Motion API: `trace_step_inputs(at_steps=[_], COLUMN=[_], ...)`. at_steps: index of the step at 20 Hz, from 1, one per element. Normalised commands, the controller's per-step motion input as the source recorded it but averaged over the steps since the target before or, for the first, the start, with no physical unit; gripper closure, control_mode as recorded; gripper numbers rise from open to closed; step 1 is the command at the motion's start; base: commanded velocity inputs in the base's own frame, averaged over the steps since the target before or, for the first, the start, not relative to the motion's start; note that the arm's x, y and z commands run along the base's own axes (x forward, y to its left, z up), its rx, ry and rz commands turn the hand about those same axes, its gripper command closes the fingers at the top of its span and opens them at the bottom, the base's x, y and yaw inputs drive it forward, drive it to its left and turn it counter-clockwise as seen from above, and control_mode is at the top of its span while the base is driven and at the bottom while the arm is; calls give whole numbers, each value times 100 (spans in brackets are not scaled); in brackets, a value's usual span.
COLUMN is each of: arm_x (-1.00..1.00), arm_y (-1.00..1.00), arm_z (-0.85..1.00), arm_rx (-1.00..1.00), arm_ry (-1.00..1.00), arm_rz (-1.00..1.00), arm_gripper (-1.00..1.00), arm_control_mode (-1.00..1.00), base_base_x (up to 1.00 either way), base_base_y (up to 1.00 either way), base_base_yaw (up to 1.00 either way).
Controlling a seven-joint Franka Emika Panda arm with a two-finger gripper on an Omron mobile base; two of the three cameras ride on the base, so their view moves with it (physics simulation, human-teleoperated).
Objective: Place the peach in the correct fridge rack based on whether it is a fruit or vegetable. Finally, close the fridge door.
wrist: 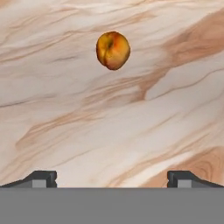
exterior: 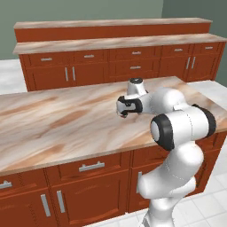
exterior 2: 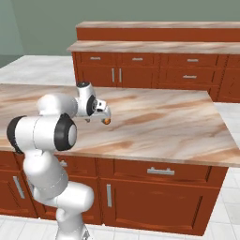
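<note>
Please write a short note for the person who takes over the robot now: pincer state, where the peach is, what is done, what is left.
Pincer: open, holding nothing, above the counter close to the peach.
Peach: lies on the counter ahead of the fingertips, not between them; in the right base view it sits just under the pincer.
Done: nothing yet; peach not grasped.
Left: grasp the peach, carry it to the proper fridge rack, close the fridge door.
</note>
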Motion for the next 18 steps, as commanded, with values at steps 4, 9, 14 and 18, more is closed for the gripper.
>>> trace_step_inputs(at_steps=[4, 9, 14, 18], arm_x=[44, 45, 41, 38], arm_y=[0, 0, 0, 0], arm_z=[-21, -30, -38, -42], arm_rx=[0, 0, 0, 0], arm_ry=[11, 8, 3, 2], arm_rz=[0, 0, 0, 0], arm_gripper=[-100, -100, -100, -100], arm_control_mode=[-100, -100, -100, -100], base_base_x=[0, 0, 0, 0], base_base_y=[0, 0, 0, 0], base_base_yaw=[0, 0, 0, 0])
